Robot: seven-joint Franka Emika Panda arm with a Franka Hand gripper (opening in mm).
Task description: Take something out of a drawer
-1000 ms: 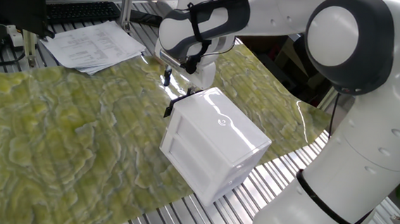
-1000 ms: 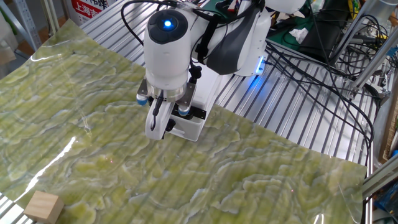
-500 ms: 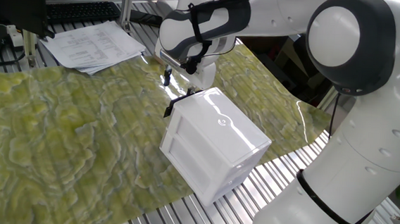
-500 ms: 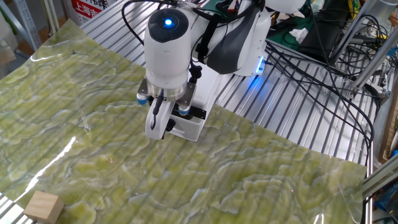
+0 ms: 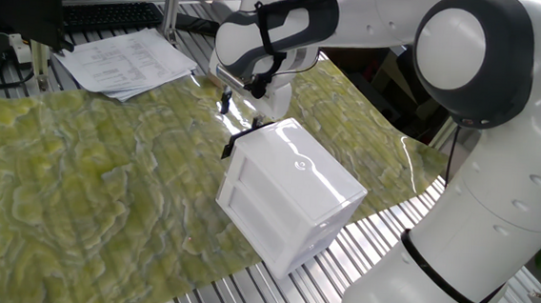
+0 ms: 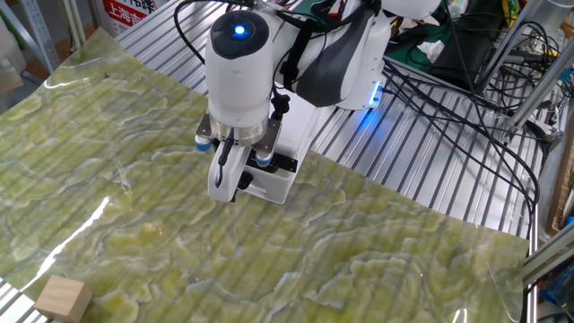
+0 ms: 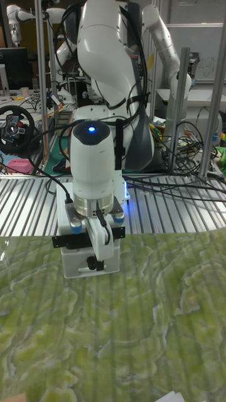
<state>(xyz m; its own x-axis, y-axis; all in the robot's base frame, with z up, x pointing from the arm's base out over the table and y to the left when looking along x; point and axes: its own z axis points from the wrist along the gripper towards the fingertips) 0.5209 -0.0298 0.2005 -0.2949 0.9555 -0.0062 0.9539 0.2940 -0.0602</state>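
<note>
The small white two-drawer box (image 5: 299,184) stands on the green mat, and its upper drawer (image 5: 249,182) looks pushed in or nearly so. My gripper (image 5: 236,140) reaches down over the box's top front edge. Its fingertips are open near the small black handle (image 7: 94,263), though the hand hides most of it. From the other side, the gripper (image 6: 228,178) covers the box (image 6: 274,187) front. What is inside the drawer is hidden. A small pale-tan wooden cube (image 6: 61,299) lies on the mat, far from the box.
The patterned green mat (image 5: 78,176) covers a slatted metal table (image 6: 421,170). Papers (image 5: 129,60) and a keyboard (image 5: 108,14) lie beyond the mat. The arm's bulky base (image 5: 480,233) stands right beside the box. Cables (image 6: 448,85) trail behind it.
In the other fixed view my gripper has shifted a few pixels left. Nothing else has moved.
</note>
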